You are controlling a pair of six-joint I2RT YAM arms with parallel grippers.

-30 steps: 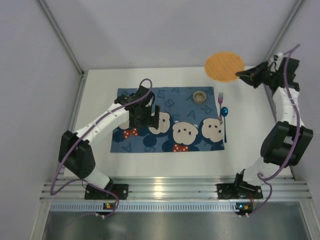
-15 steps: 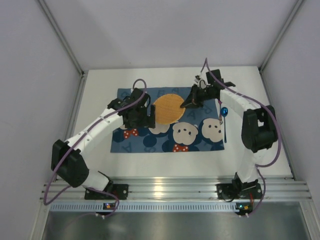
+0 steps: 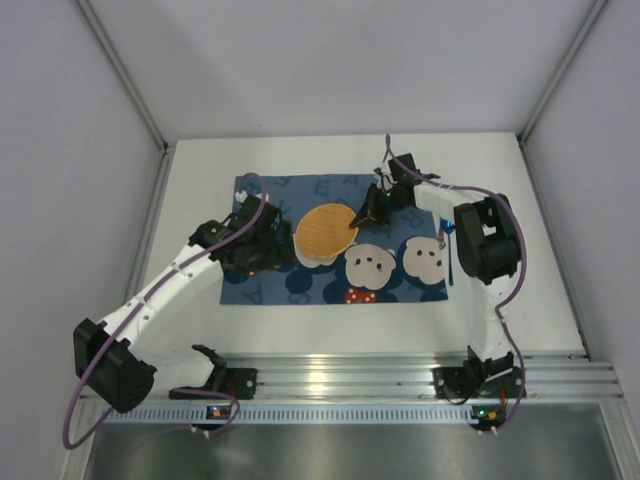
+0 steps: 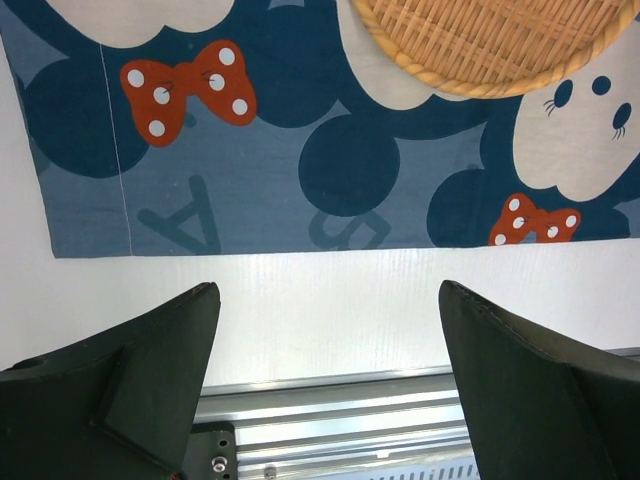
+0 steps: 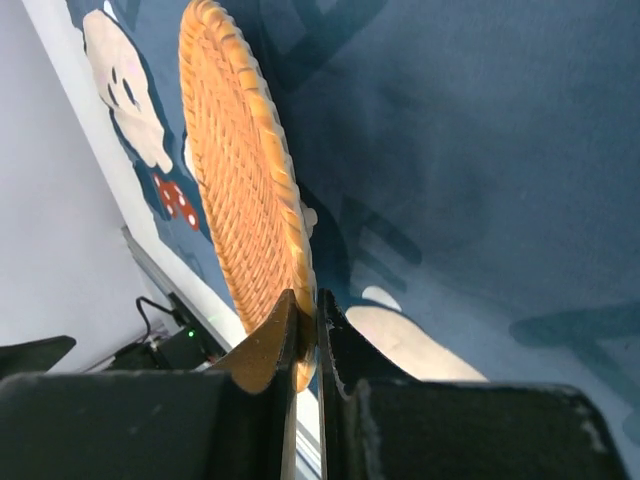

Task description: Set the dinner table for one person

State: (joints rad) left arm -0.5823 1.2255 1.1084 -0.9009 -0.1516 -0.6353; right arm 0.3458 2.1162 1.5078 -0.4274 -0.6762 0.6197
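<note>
A round woven orange plate (image 3: pixel 322 232) is over the left-middle of the blue mouse-print placemat (image 3: pixel 390 285), which lies on the white dinner table (image 3: pixel 510 290). My right gripper (image 3: pixel 362 217) is shut on the plate's right rim. In the right wrist view the jaws (image 5: pixel 305 305) pinch the rim and the plate (image 5: pixel 235 170) tilts above the placemat (image 5: pixel 480 150). My left gripper (image 3: pixel 262 252) is open and empty over the placemat's left part. In the left wrist view its fingers (image 4: pixel 150 370) frame bare table (image 4: pixel 320 290), with the plate's edge (image 4: pixel 480 50) at the top.
A blue spoon (image 3: pixel 449 226) and a thin fork (image 3: pixel 450 265) lie at the placemat's right edge. The right arm's links cross the placemat's far right part. Metal rails (image 3: pixel 330 375) run along the near table edge. Enclosure walls stand on both sides.
My right gripper carried the woven plate from the far right corner onto the placemat, then further left and nearer. My left gripper drew back to the left and nearer.
</note>
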